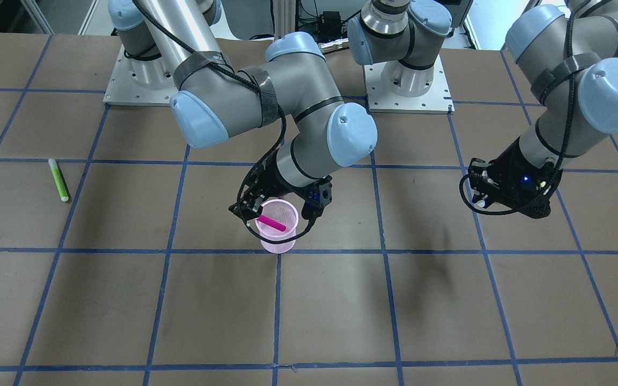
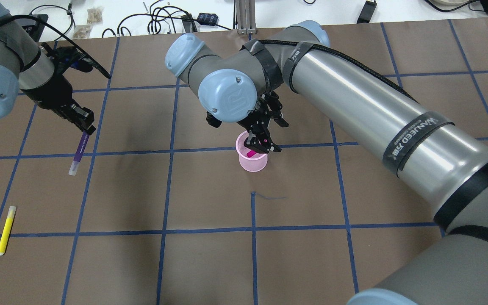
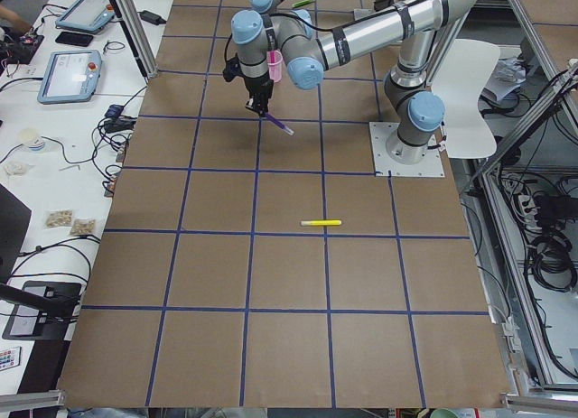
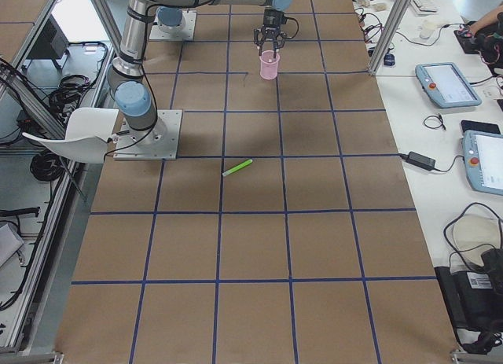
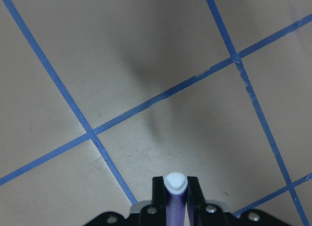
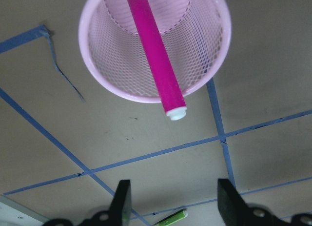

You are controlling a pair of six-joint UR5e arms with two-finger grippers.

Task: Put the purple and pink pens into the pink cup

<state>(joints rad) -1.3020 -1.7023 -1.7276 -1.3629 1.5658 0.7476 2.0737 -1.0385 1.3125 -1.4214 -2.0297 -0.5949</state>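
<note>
Though unclear overhead, pink pen (image 6: 156, 55) apparently loose in pink cup (image 6: 84, 30)

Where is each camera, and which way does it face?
Front-facing: across table, faces robot; both arms, pink cup.
Overhead: behind robot, downward; left gripper holds purple pen.
Exterior left: table's end; left arm near.
Exterior right: other end; right arm near.
Left wrist: faces table; own fingers.
Right wrist: above cup; open right gripper; shares front-facing's pink pen.
</note>
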